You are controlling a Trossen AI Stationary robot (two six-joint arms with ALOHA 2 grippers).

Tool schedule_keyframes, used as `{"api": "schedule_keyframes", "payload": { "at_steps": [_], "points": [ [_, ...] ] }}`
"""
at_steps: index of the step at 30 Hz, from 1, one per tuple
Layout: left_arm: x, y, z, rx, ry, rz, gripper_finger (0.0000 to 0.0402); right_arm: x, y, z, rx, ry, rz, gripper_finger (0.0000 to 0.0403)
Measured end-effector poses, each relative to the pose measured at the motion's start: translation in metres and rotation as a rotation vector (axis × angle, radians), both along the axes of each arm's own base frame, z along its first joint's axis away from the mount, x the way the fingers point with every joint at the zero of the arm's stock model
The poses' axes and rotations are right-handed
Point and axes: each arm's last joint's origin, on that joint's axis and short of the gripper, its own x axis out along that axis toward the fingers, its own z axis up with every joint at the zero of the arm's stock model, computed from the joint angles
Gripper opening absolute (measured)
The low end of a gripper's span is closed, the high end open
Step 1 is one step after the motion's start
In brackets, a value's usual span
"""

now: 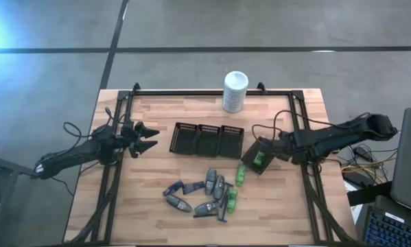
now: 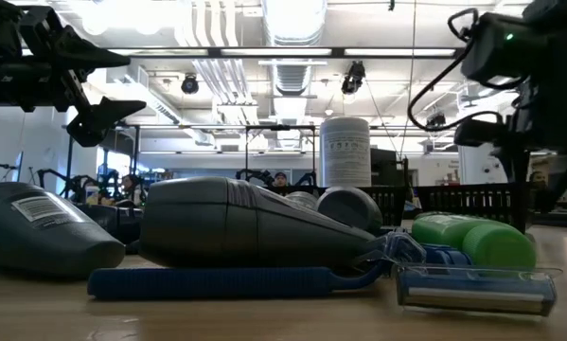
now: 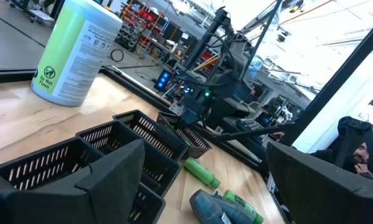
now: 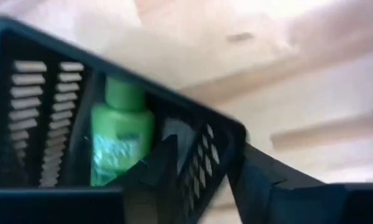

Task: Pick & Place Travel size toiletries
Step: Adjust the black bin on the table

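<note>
Travel size toiletries lie in a loose pile [image 1: 205, 193] on the near middle of the table: grey tubes [image 2: 236, 223], green bottles [image 1: 240, 175] [image 2: 472, 239] and a blue-handled stick [image 2: 226, 281]. A small black mesh bin [image 1: 256, 156] sits right of the pile with one green bottle [image 4: 121, 134] inside. My right gripper [image 1: 267, 152] is shut on this bin. My left gripper [image 1: 152, 139] hangs open left of the three-part black mesh tray [image 1: 206, 140], touching nothing. In the left wrist view my left gripper [image 3: 205, 155] shows its fingers wide apart. My right gripper pinches the small mesh bin by its side wall [image 4: 218, 146]. One finger [image 4: 161, 171] is inside the bin and the other outside, near a corner. It comes from the table's right side, slanting down. Whether the bin's bottom rests on the table I cannot tell.
A large white canister [image 1: 235, 92] stands at the far edge behind the tray. A black frame rail [image 1: 212, 92] runs around the table with cables on the right. Bare wood lies near the left and near edges.
</note>
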Motion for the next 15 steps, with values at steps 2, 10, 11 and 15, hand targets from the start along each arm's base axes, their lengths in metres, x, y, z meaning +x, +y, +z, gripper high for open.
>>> {"api": "schedule_keyframes", "payload": {
  "at_steps": [2, 10, 11, 15],
  "points": [
    [0.000, 0.000, 0.000, 0.000, 0.000, 0.000, 0.0342, 0.001, -0.006, -0.002, -0.025, -0.015, 0.000, 0.0096],
    [0.000, 0.000, 0.000, 0.000, 0.000, 0.000, 0.0342, -0.002, -0.040, -0.002, -0.126, 0.022, -0.013, 0.0051],
    [0.000, 0.000, 0.000, 0.000, 0.001, 0.000, 0.0342, -0.003, -0.044, -0.001, -0.132, 0.027, -0.012, 0.0051],
    [0.000, 0.000, 0.000, 0.000, 0.001, 0.000, 0.0342, -0.001, -0.061, 0.002, -0.171, -0.011, -0.001, 0.0059]
  ]
}}
